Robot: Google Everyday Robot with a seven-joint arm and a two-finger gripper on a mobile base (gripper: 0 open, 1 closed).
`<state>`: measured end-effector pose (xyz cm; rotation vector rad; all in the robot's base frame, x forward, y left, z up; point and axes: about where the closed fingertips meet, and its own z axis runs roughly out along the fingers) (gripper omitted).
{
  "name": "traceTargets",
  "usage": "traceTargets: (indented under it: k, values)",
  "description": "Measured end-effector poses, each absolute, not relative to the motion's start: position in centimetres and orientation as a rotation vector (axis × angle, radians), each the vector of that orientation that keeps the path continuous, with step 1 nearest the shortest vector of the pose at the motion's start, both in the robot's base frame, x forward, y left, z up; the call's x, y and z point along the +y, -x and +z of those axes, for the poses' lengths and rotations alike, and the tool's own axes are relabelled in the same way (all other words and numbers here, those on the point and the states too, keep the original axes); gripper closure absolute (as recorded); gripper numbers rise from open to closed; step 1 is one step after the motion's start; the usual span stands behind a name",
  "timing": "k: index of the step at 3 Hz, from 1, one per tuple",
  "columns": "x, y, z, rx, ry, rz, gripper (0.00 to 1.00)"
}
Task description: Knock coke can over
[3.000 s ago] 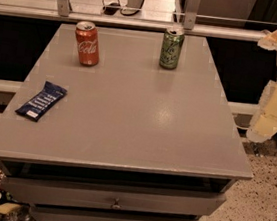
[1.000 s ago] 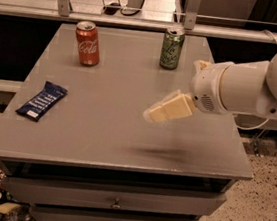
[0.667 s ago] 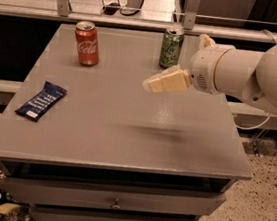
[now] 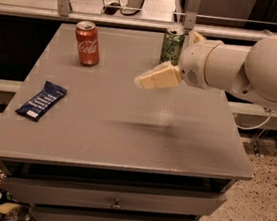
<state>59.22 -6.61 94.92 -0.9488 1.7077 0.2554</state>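
Coke can [image 4: 88,43] is standing upright nr the far-left corner of the table [image 4: 126,131], w/ nothing touching it. Gripper [image 4: 157,77] is hovering above the table's middle, toward the far edge, just in front of the green can [image 4: 172,46], pointing left but well apart from the coke can; the claw is wide apart. Blue wrapper [image 4: 41,100] is lying flat by the left edge.
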Motion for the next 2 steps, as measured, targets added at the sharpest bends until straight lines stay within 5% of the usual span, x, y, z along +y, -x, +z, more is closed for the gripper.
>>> traceTargets:
  k: [2]
  values:
    - [1.6,-63.0,93.6,1.595,0.930,0.414,0.00]
